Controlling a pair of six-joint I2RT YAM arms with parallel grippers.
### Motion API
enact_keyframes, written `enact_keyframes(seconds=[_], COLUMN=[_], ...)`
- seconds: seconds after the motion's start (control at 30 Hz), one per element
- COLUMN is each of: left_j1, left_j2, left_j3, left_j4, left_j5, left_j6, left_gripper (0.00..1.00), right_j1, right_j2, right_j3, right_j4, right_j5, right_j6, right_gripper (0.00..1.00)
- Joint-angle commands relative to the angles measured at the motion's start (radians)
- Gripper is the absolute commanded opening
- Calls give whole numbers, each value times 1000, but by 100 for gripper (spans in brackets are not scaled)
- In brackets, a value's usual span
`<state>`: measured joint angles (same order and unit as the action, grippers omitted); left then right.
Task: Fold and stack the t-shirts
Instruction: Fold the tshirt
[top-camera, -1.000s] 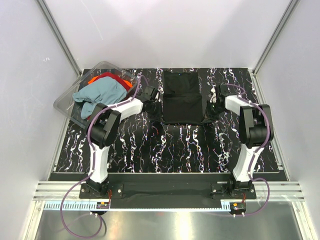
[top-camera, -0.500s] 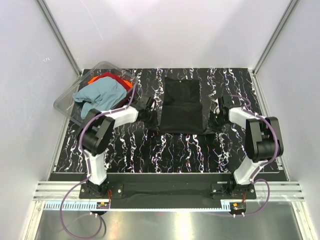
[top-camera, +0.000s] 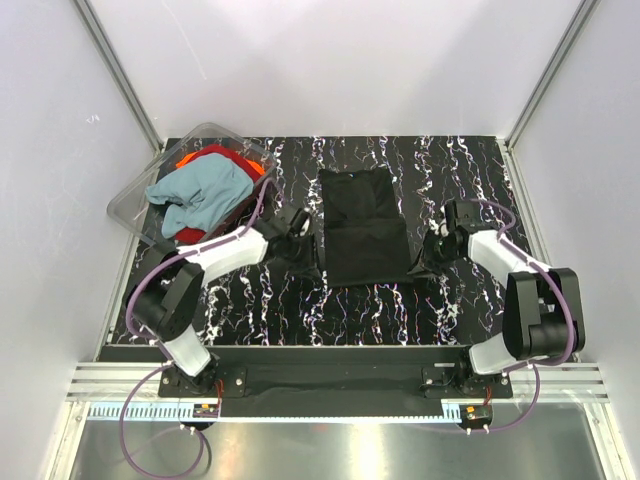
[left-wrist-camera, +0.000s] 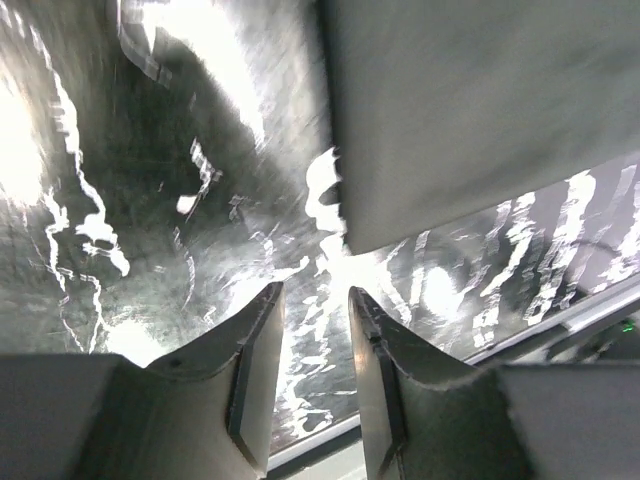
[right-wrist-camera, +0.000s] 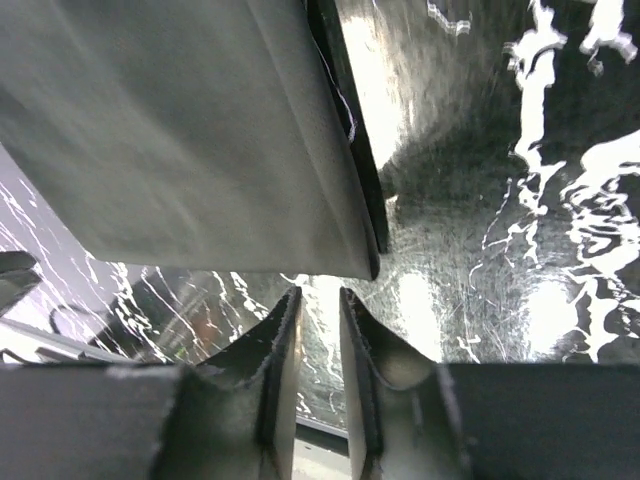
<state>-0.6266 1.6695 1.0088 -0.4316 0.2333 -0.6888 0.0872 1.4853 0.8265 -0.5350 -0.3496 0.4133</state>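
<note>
A plain black t-shirt, folded into a long rectangle, lies flat in the middle of the marbled table. My left gripper sits at its near left corner and my right gripper at its near right corner. In the left wrist view the gripper is slightly open and empty, with the shirt's corner just beyond its tips. In the right wrist view the gripper has a narrow gap, is empty, and the shirt's corner lies just past it. A teal-blue shirt and a red-orange shirt lie crumpled in the tub.
A clear plastic tub stands tilted at the back left corner of the table. White walls and metal posts close in the table at the back and both sides.
Both grippers have drawn back toward the near edge, dragging the black shirt that way. The shirt now lies flat beyond both grippers' tips, not between their fingers.
</note>
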Motion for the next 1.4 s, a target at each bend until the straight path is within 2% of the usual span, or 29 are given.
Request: enact_keyframes(seconds=[0.0,0.1,0.2,0.4,0.53,0.7,0.97,1.17,1.3,1.37], left_j1=[7,10,16,62,122,166,186,186,186,186], left_j2=[-16,79,185,415,502,568,596,492,383,319], left_j3=[155,261,426,635,689,706,767,731,692,685], left_j4=[13,19,17,21,19,19,19,19,-12,-71], left_j5=[-42,-25,-8,9,11,14,49,150,143,126], left_j6=[26,67,95,133,127,143,198,184,187,193], left_gripper=[36,34,33,32,32,32,34,41,43,44], right_j1=[3,2,2,2,2,2,2,2,0,2], right_j2=[-2,79,228,447,541,639,535,503,440,367], right_j3=[106,227,357,578,695,763,763,718,668,611], right_j4=[-28,-29,-28,-29,-29,-39,-60,-92,-147,-154], right_j5=[44,49,41,-22,-57,-91,-94,-85,-11,21], right_j6=[9,-21,-71,-140,-156,-176,-169,-156,-30,66], right_gripper=[26,21,19,18,20,22,32,36,43,49])
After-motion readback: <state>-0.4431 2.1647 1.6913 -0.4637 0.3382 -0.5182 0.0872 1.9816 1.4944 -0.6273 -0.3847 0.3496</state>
